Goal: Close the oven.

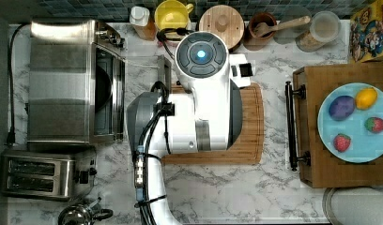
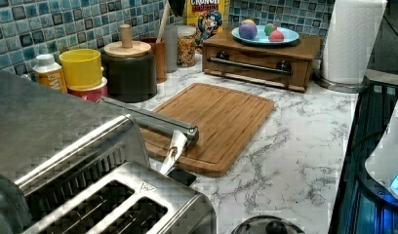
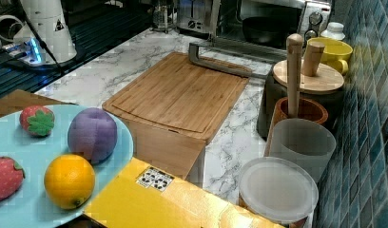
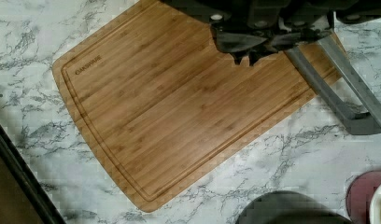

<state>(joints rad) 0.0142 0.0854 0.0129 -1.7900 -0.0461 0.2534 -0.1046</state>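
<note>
A white marble surface [image 1: 274,187] runs along a blue mosaic tile wall [image 2: 21,29] in a kitchen. In the right view, nearest sits a pale blue plate [image 3: 21,209] of toy fruit; beyond it a bamboo cutting board [image 3: 182,95] lies flat, and farthest stands the oven [image 3: 263,23], its glass door dropped open so the steel bar handle [image 3: 220,64] lies over the board's far edge. In the top view the oven [image 1: 63,79] is at the top view's left, a two-slot toaster [image 1: 39,173] beside it. The tool [image 4: 247,56] hangs above the board near the handle, fingertips pinched together, holding nothing.
</note>
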